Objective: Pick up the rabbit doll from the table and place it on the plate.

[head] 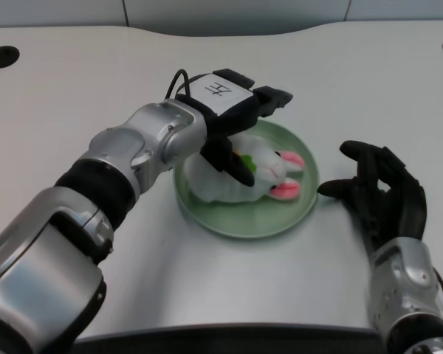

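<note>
The white rabbit doll [255,174] with pink ears lies on the green plate [229,219] near the middle of the table. My left hand [232,118] hovers over the doll's back end with its fingers spread apart, holding nothing. One finger reaches down in front of the doll and hides part of it. The doll's head and ears point toward the right side of the plate.
My right hand [380,195] rests on the white table [74,96] just right of the plate. Two dark round holes sit at the table's far left [1,56] and far right corners.
</note>
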